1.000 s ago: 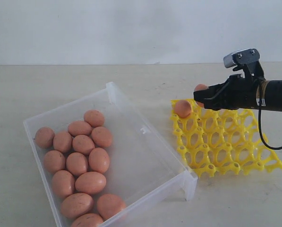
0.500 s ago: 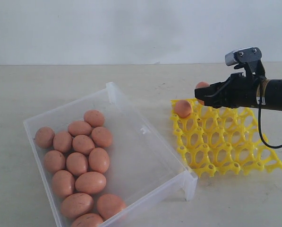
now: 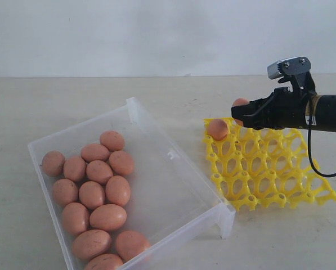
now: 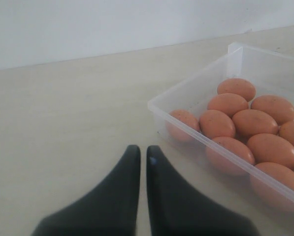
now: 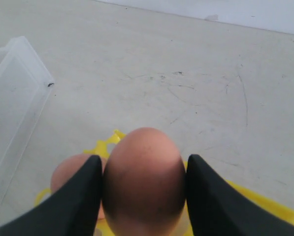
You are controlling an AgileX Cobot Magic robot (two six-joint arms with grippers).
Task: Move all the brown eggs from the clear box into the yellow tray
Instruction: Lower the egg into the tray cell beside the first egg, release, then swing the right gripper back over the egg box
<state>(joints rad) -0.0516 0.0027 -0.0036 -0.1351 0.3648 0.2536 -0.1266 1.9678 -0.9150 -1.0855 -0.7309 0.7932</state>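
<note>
Right fingers (image 5: 73, 201) stand partly apart and clamp 1 brown egg, the held egg (image 5: 144, 182), by its sides, with both black fingers pressed flat against the shell. Seen from the exterior camera, this egg hangs in the air above the far edge of the yellow tray (image 3: 269, 174), near the tray's far left corner. A seated egg (image 3: 217, 129) sits in that corner cup, just beside and below the held one. The tray lies on the table (image 3: 55, 107) to the right of the clear box (image 3: 151, 125), apart from it.

Left fingers (image 4: 129, 167) are drawn almost together, with only a thin slit between the 2 tips and nothing in it. They hang over bare table just beside a corner of the clear box.

Inside the box lie 14 brown eggs (image 3: 99, 172), bunched in touching rows toward its left long wall as the exterior camera shows it. Most lie on their sides. The left wrist camera shows several of them through the translucent wall.
</note>
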